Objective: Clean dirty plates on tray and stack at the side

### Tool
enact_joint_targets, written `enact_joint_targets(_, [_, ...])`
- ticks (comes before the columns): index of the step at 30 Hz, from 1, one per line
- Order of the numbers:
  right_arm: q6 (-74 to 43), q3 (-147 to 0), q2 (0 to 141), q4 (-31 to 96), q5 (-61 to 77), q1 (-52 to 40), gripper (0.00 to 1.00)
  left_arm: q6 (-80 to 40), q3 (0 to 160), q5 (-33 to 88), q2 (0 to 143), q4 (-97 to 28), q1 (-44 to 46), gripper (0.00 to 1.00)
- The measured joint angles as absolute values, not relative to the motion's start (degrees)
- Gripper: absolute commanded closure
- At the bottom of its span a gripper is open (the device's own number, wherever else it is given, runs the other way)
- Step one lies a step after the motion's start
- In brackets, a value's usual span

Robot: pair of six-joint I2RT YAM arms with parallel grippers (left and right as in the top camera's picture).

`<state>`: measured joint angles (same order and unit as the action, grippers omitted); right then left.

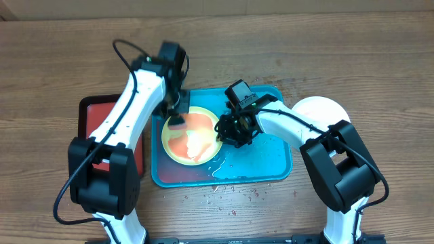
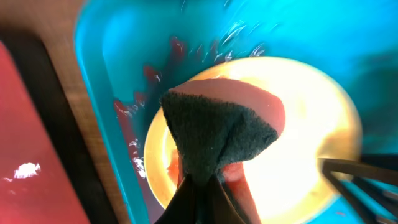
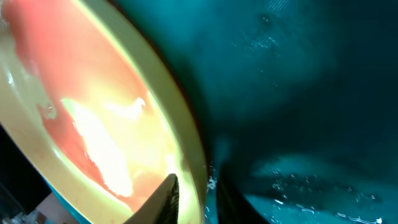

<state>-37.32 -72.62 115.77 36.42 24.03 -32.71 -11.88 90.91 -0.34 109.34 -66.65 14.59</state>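
Note:
One plate with a yellow-green rim and red sauce lies in the left half of the teal tray. My left gripper is shut on a dark green sponge that is held above the plate's upper left part. My right gripper is slightly open around the plate's right rim. In the right wrist view the rim sits between the fingers, over the tray floor. A whitish plate lies on the table right of the tray, partly hidden by the right arm.
A dark red tray with a black rim lies left of the teal tray and shows in the left wrist view. Water and sauce specks lie on the wooden table in front of the tray. The tray's right half is wet.

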Motion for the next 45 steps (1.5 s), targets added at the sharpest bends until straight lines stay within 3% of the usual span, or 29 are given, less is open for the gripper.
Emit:
enact_joint_targets(2, [-37.5, -72.6, 115.7, 35.7, 24.1, -32.6, 0.72, -10.9, 95.8, 0.6, 109.4, -69.5, 14.6, 0.96])
enact_joint_targets(4, [-37.5, -72.6, 115.7, 35.1, 24.0, -32.6, 0.96, -10.3, 99.9, 1.2, 109.4, -71.7, 14.6, 0.96])
enact_joint_targets(11, [-37.5, -72.8, 116.1, 36.1, 22.7, -32.6, 0.96, -9.8, 103.6, 2.0, 109.4, -76.4, 14.5, 0.96])
enact_joint_targets(17, [-35.3, -75.2, 115.1, 46.6, 18.4, -32.6, 0.96, -8.9, 103.7, 2.5, 109.4, -82.2, 14.5, 0.96])
enact_joint_targets(27, [-34.7, -78.2, 100.2, 63.5, -11.3, -37.0, 0.96, -8.8, 104.7, 6.8, 105.9, -82.5, 12.2, 0.96])
enact_joint_targets(38, [-35.6, -80.5, 95.5, 69.5, -36.3, -42.5, 0.96, -8.8, 105.7, 8.2, 87.1, -82.6, 6.4, 0.96])
enact_joint_targets(45, [-35.6, -82.4, 95.5, 69.8, -53.7, -49.2, 0.96, -8.8, 106.0, 8.1, 85.0, -82.7, 2.9, 0.96])
